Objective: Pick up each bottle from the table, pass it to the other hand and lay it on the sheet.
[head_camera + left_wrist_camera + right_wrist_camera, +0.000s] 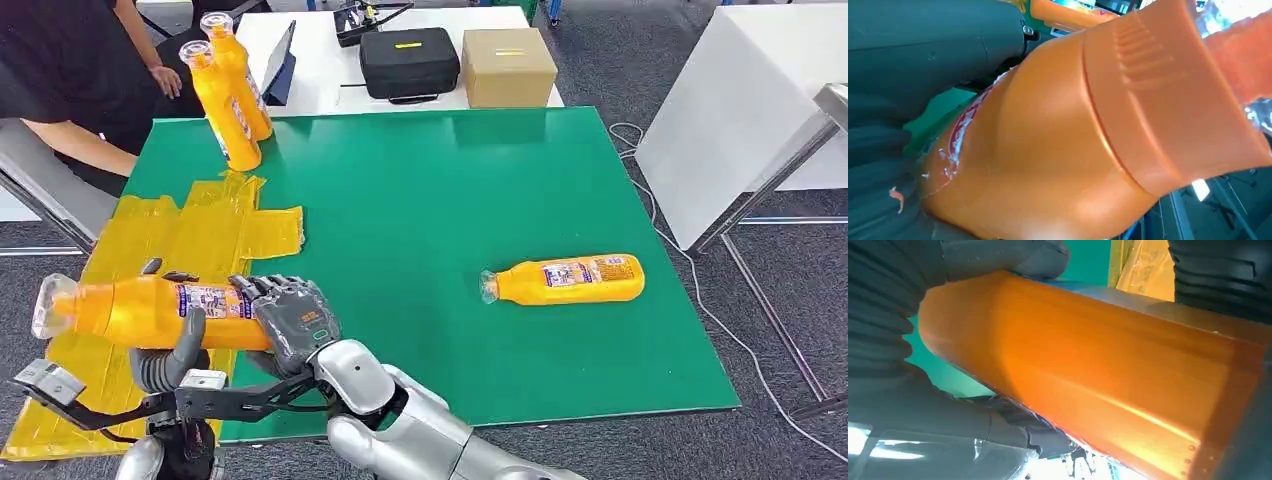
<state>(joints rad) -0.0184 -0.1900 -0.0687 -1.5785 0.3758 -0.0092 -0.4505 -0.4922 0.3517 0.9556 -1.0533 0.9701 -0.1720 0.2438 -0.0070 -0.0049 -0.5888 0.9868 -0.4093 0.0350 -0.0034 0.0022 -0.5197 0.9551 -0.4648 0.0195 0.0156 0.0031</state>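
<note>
Green table [420, 200] stood on grey carpet [620, 60]; crumpled yellow sheet [180, 240] lay over its left corner; white tables behind and right; a person's arm [80, 140] at far left. Both hands clasped one orange bottle [150, 312] above the sheet: right hand [292, 322] wrapping its base, left hand [165, 362] under its middle; second bottle [565, 279] lay on the table's right; two upright bottles [230, 90] at the far-left corner.
</note>
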